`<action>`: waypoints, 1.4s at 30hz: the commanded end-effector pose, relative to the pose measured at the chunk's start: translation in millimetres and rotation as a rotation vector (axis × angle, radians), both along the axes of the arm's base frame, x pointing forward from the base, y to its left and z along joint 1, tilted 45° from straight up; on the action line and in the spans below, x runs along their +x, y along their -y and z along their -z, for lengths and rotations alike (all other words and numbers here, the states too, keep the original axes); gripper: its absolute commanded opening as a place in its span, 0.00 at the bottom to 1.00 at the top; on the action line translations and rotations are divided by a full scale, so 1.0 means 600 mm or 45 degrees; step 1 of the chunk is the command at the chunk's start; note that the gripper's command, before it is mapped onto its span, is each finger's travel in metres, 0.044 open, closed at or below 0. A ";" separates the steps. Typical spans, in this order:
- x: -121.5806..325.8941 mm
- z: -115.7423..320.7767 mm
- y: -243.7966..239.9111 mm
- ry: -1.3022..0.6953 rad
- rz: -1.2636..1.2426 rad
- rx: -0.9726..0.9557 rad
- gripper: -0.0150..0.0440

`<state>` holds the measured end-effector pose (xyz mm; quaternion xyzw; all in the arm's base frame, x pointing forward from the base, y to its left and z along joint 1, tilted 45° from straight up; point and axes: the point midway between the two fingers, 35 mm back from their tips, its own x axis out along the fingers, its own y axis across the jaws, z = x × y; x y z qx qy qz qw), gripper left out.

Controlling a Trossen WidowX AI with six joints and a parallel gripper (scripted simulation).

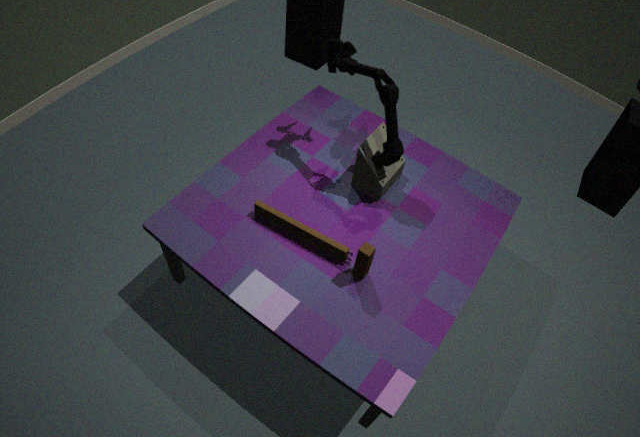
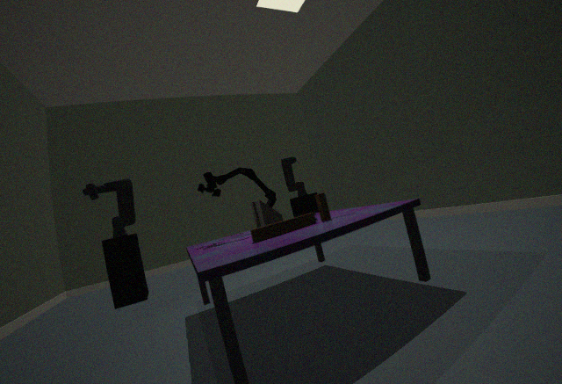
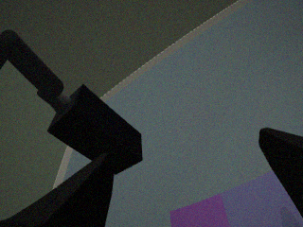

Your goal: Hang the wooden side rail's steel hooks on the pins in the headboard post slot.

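The wooden side rail [image 1: 301, 232] [image 2: 282, 228] lies along the table, standing on its long narrow edge. Small dark hooks [image 1: 349, 257] stick out of its end facing the post. The short headboard post [image 1: 363, 262] [image 2: 324, 207] stands upright just beyond them. A narrow gap shows between hooks and post in the top view. The slot and pins cannot be made out. My gripper [image 2: 208, 190] [image 3: 186, 144] is open and empty, raised high above the table's far side, well away from rail and post. In the top view its dark fingers are hard to separate from the background.
The arm's grey wedge-shaped base [image 1: 368, 179] [image 2: 268, 214] stands on the patchwork table [image 1: 222, 261] [image 2: 226, 252] behind the rail. Dark pedestals [image 1: 312, 19] [image 2: 125, 271] [image 3: 101, 132] carrying other arms stand beyond the table.
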<state>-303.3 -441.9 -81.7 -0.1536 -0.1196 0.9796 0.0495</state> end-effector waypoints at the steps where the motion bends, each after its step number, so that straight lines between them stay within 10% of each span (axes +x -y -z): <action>1: 0.003 0.000 0.002 0.005 -0.010 0.006 0.98; 22: 0.422 -0.044 0.159 0.222 -1.409 0.836 1.00; 42: 0.866 -0.113 0.042 -0.505 -2.836 1.486 1.00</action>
